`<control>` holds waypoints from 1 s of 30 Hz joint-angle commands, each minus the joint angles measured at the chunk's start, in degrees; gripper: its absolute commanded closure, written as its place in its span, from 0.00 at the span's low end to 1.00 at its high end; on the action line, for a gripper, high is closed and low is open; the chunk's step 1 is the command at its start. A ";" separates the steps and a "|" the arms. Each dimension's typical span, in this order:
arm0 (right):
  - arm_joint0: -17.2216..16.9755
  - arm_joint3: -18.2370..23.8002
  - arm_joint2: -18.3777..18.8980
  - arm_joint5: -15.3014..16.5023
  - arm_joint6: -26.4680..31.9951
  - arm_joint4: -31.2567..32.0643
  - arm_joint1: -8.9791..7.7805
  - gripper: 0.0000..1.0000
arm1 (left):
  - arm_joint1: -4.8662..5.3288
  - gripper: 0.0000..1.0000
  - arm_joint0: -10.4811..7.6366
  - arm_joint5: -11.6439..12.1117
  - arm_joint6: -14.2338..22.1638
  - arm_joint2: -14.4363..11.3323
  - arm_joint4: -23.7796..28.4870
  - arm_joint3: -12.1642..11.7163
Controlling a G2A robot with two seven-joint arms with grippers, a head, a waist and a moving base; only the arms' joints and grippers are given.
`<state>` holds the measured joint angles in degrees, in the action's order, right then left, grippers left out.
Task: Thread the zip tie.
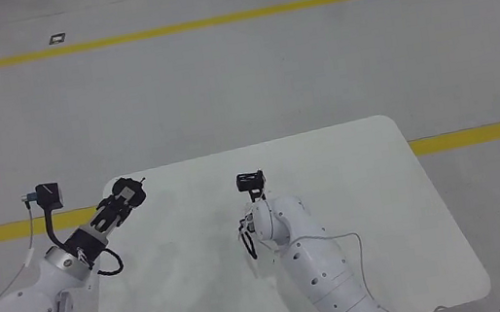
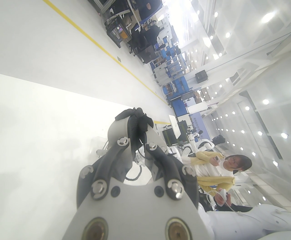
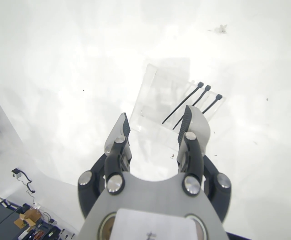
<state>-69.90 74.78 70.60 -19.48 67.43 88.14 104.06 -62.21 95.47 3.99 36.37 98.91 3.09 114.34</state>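
1. The floor (image 1: pixel 219 82) is the biggest thing. It is grey, and two yellow lines (image 1: pixel 209 22) run across it.
2. One white bench (image 1: pixel 376 205) with round corners stands on the floor.
3. There are two white robot arms. The left arm (image 1: pixel 28 309) is by the left edge of the bench. The right arm (image 1: pixel 323 272) is over the middle of the bench.
4. There are two grippers, one on each arm.
   - The left gripper (image 2: pixel 137 113) is above the far left corner of the bench. Its two fingers are pressed together. There is a dark lump at the tips, and I cannot tell if anything is pinched in there.
   - The right gripper (image 3: pixel 156 113) points down at the bench. Its two fingers are wide apart and nothing is between them.
5. One clear plastic stand (image 3: pixel 147 91) sits on the bench, just past the fingers of the right gripper.
6. Three black zip ties lie side by side on the clear stand: the first zip tie (image 3: pixel 181 104), the middle zip tie (image 3: pixel 202 93) and the last zip tie (image 3: pixel 211 105). Their square heads all point away from the right gripper. One finger hides part of the middle one.
7. One tiny white scrap (image 3: pixel 220 28) lies on the bench, well apart from the stand.
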 commanded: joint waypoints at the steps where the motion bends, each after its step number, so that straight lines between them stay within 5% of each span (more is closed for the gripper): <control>1: 0.05 -0.02 -0.01 0.00 0.21 0.72 0.03 0.51 | 0.00 1.00 0.00 0.00 0.00 0.00 0.00 0.00; 30: 0.15 0.20 -1.17 0.00 0.66 1.81 -0.96 0.51 | 0.00 1.00 0.00 0.00 0.00 0.00 0.00 0.00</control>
<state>-69.77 74.92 69.54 -19.48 68.16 89.95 103.25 -62.21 95.47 3.99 36.37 98.91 3.09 114.34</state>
